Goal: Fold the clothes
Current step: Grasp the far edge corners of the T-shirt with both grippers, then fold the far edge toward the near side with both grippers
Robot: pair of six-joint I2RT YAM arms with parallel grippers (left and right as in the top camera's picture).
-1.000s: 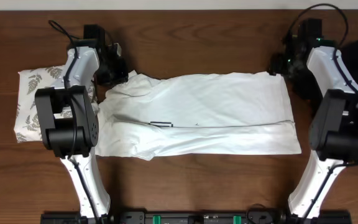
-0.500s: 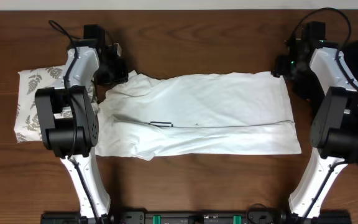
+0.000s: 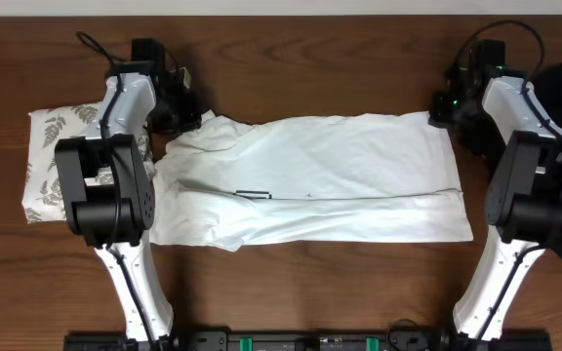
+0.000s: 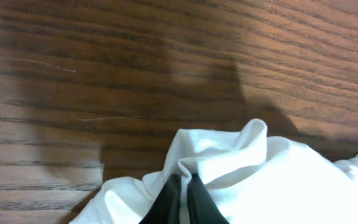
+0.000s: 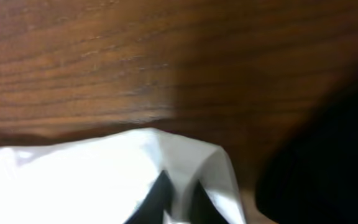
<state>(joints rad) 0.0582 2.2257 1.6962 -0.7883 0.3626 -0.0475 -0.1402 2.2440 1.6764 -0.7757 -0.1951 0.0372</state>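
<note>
Left claw [image 4: 184, 180] pinches and right claw [image 5: 180, 185] is closing on the white T-shirt [image 3: 349, 161]; lettering [image 3: 254, 193] illegibly small.

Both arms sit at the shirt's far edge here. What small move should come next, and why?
Probably lift both far corners slightly together: the left gripper is shut and the right gripper is closing on the shirt, which lies flat.

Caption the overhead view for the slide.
The left gripper pinches and the right gripper is closing on the far corners of a partly folded white T-shirt on the wooden table.
</note>
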